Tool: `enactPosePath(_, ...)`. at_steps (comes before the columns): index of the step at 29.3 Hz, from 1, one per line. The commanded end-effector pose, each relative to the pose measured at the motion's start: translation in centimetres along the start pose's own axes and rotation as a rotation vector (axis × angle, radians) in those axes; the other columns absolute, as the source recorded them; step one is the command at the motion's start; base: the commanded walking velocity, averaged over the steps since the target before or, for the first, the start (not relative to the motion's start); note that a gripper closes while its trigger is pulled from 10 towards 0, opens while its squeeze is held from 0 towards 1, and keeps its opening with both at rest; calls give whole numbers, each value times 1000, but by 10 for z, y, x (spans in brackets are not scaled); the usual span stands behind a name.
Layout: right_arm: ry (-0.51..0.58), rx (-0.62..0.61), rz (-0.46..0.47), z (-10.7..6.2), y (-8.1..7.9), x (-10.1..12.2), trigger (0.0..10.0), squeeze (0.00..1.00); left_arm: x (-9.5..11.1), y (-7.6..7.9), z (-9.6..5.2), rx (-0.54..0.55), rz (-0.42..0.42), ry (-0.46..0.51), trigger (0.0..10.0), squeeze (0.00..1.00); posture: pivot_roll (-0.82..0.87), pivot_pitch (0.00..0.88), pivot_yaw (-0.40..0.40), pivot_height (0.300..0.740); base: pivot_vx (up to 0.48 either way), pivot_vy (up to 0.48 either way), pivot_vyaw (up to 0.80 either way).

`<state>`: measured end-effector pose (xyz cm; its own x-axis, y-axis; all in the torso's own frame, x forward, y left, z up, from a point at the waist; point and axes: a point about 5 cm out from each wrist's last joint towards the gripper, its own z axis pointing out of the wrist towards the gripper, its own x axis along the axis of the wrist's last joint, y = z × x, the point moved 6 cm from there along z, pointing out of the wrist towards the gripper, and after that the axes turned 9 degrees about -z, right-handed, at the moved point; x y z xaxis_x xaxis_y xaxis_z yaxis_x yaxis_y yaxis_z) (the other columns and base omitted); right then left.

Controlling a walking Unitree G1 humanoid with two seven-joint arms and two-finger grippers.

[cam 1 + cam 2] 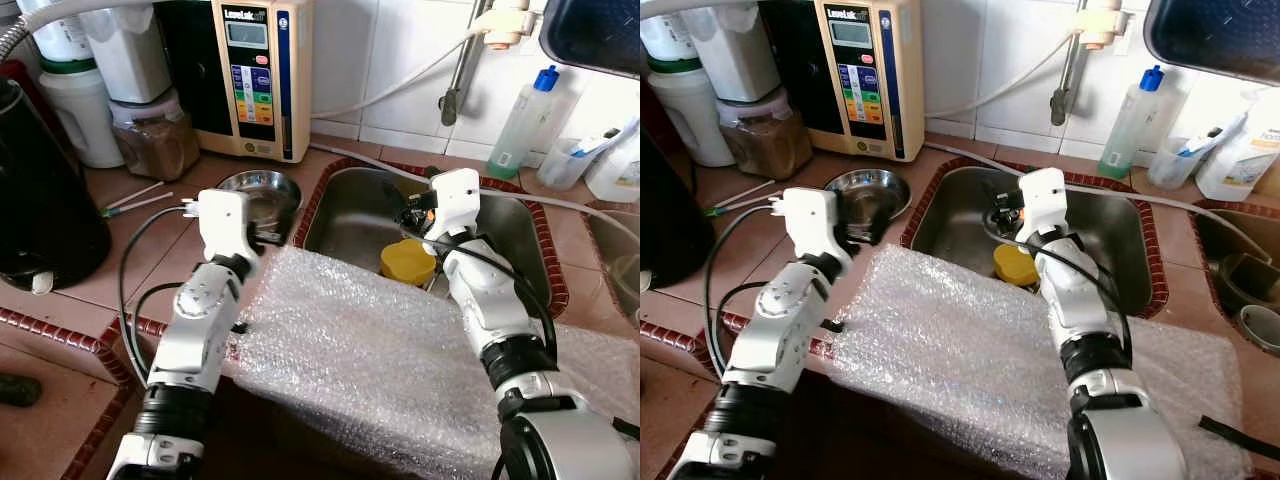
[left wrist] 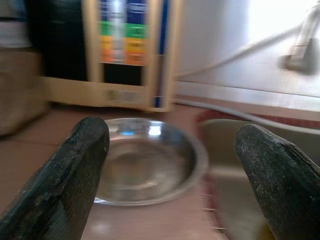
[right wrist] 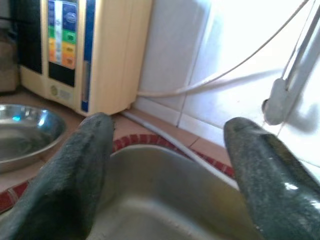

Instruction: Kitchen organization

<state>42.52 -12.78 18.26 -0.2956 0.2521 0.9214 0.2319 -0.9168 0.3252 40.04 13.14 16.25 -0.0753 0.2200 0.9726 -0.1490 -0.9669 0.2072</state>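
Left gripper [image 2: 170,165], fingers apart, faces the possibly empty steel bowl [image 2: 145,160].

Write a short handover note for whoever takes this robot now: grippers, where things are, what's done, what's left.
Left gripper: jaws open, empty, aimed at the steel bowl on the counter left of the sink.
Right gripper: jaws open, empty, over the sink.
Yellow lid lies in the sink. Bubble wrap covers the counter's front edge.
Done: nothing visibly picked up.
Left: probably grasp the bowl.

Silver arms [image 1: 195,330], black cables, black fingers [image 2: 65,185]
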Motion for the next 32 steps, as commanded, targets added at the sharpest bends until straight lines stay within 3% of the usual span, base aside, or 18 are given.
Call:
enactPosePath(1,29,24,-7,-2,-5,9,10000,494,3,-20,4,123,-3,11,10000,0,30,0,21,740,0,0,0)
enactPosePath(3,39,39,7,-5,-11,12,10000,384,2,-32,5,189,-24,12,10000,0,26,0,21,740,0,0,0)
enactPosePath(6,45,87,11,-12,-24,16,10000,408,-1,-48,10,274,-55,-8,10000,0,25,0,20,740,0,0,0)
enactPosePath(12,72,155,34,-20,-42,29,10000,400,-9,-62,19,366,-143,-65,10000,0,16,0,23,740,0,0,0)
enactPosePath(13,80,176,41,-22,-47,32,10000,333,-12,-63,21,371,-167,-84,10000,0,11,0,27,740,0,0,0)
enactPosePath(14,84,191,47,-23,-50,35,10000,333,-14,-62,23,375,-184,-96,10000,0,11,0,27,740,0,0,0)
enactPosePath(15,93,209,53,-25,-55,39,10000,169,-16,-61,26,376,-204,-106,10000,0,3,0,33,740,0,0,0)
enactPosePath(16,99,233,60,-28,-61,45,10000,106,-17,-59,31,367,-238,-116,10000,0,-9,0,40,740,0,0,0)
enactPosePath(17,102,240,61,-29,-64,47,10000,106,-17,-57,33,359,-253,-119,10000,0,-9,0,40,740,0,0,0)
enactPosePath(18,101,251,61,-31,-68,48,10000,0,-18,-55,35,358,-265,-133,10000,0,-18,0,47,740,0,0,0)
enactPosePath(25,77,268,75,-42,-77,50,10000,0,-20,-51,44,360,-313,-180,10000,0,-45,0,75,740,0,0,0)
enactPosePath(29,54,275,80,-51,-82,51,10000,0,-24,-51,48,387,-383,-215,10000,0,-63,0,90,740,0,0,0)
enactPosePath(32,38,272,80,-55,-82,50,10000,0,-26,-53,47,412,-379,-243,10000,0,-76,0,98,740,0,0,0)
